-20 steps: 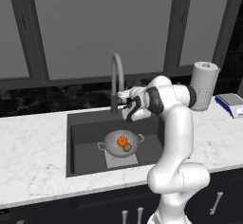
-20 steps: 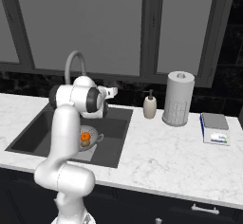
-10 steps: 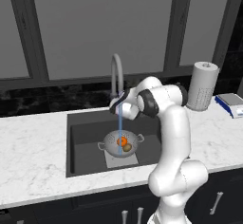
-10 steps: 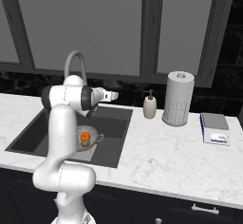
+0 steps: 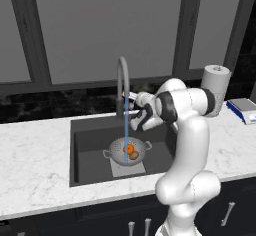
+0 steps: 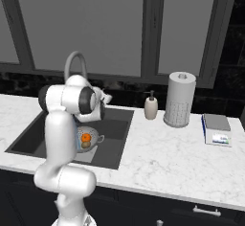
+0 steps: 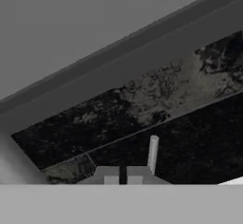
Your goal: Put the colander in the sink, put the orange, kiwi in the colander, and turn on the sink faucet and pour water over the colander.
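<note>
The silver colander (image 5: 128,151) stands on the bottom of the dark sink (image 5: 90,145), with the orange (image 5: 129,149) and the brown kiwi (image 5: 134,155) inside it. From the arched spout of the sink faucet (image 5: 122,80) a thin stream of water falls into the colander. My gripper (image 5: 129,111) is at the faucet's lower stem, level with the side lever. In the hand view the gripper (image 7: 122,176) is shut, fingertips (image 7: 110,175) together with nothing between them, and the lever (image 7: 152,154) stands just to their right. The right base view shows the colander (image 6: 89,139), orange (image 6: 85,137) and gripper (image 6: 105,98).
White marble counter (image 5: 35,165) surrounds the sink. To the right stand a white soap dispenser (image 6: 151,106), a paper towel roll (image 6: 179,99) and a small scale (image 6: 216,129). Dark backsplash and window frames rise behind the faucet.
Water has started running from the spout into the colander. My hand has swung left toward the faucet stem and its jaws have closed.
</note>
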Motion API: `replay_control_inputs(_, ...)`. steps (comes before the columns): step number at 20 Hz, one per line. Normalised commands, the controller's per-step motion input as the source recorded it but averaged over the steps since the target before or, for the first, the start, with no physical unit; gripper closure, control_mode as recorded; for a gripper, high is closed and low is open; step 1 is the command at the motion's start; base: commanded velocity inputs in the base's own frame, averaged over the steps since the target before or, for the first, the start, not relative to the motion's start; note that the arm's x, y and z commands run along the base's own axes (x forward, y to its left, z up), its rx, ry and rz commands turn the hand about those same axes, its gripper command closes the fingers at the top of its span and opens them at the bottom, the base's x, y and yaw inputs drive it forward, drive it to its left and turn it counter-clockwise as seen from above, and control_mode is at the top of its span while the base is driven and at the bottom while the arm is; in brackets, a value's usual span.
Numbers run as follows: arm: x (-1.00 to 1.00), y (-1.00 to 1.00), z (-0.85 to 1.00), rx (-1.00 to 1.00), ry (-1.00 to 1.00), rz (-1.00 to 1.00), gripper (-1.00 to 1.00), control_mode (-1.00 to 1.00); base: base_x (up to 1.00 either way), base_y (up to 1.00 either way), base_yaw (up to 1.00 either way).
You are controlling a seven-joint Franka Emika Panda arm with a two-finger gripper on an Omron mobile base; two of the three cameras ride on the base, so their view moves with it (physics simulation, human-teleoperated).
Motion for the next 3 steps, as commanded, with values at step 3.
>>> replay_control_inputs(3, -0.97, -0.46, -0.03, 0.21, -0.35, 0.43, 1.0, -1.0, 0.0, 0.0, 0.0)
